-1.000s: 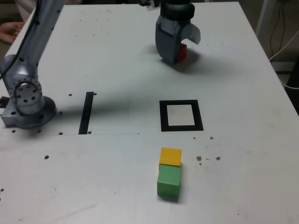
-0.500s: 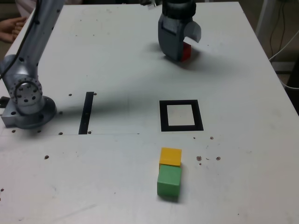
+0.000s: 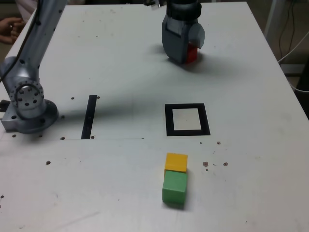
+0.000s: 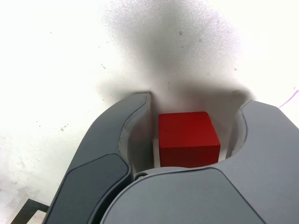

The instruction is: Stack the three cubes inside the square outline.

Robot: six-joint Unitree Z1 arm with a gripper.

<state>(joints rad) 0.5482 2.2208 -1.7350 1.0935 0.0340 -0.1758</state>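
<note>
Three cubes lay on the white table in the exterior view. The red cube sat at the far side, partly hidden by the gripper lowered over it. The yellow cube and green cube touched each other near the front edge, yellow the farther of the two. Between them and the red one lay the square outline, empty, with a thin black strip well off toward the exterior view's left.

In the wrist view, the red cube sat between the two dark fingers. One finger's inner face lay against the cube; on the other side a narrow gap showed, so the fingers stood partly open around it, with no firm hold visible.
</note>
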